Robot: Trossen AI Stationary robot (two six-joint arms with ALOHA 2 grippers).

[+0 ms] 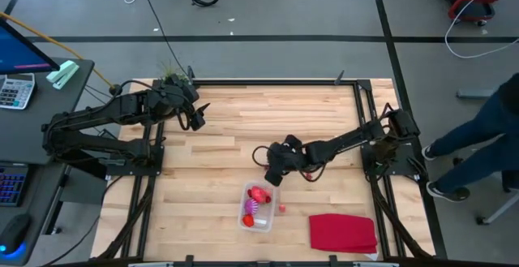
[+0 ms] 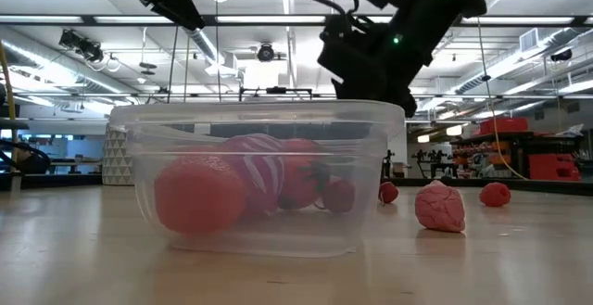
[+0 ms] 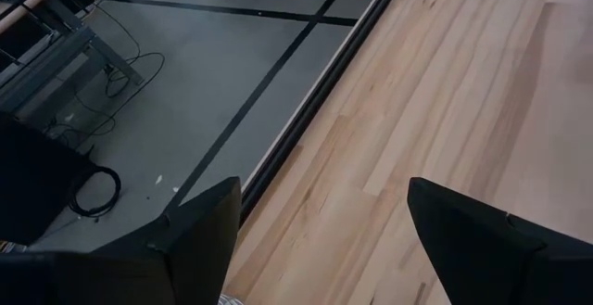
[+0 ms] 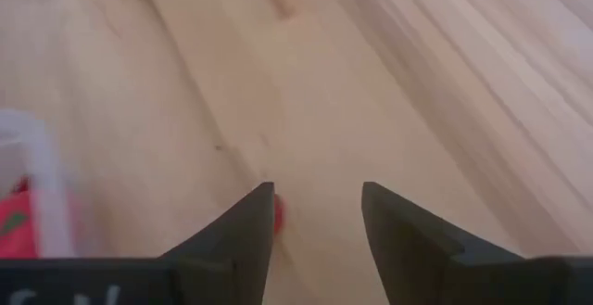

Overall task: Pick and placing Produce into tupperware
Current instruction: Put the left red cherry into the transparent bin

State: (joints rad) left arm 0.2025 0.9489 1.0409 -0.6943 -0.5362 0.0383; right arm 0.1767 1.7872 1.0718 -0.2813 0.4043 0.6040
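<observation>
The clear tupperware (image 1: 259, 206) stands on the wooden table near its near edge, and it fills the low view (image 2: 255, 180). Inside lie red pieces (image 2: 199, 196) and a purple striped piece (image 2: 261, 173). Outside it, on the table, lie a tiny red piece (image 1: 282, 208), another small red one (image 2: 388, 192) and a pink piece (image 2: 440, 206). My right gripper (image 1: 274, 170) hangs open just beyond the tupperware's far side (image 4: 317, 194), and a tiny red piece (image 4: 278, 210) shows beside one finger. My left gripper (image 1: 195, 119) waits open at the far left (image 3: 324, 194).
A flat red cloth (image 1: 342, 233) lies at the table's near right corner. A green plant (image 1: 174, 72) stands at the far left edge. A person (image 1: 478, 137) stands off the right side. Bare wood lies between the two arms.
</observation>
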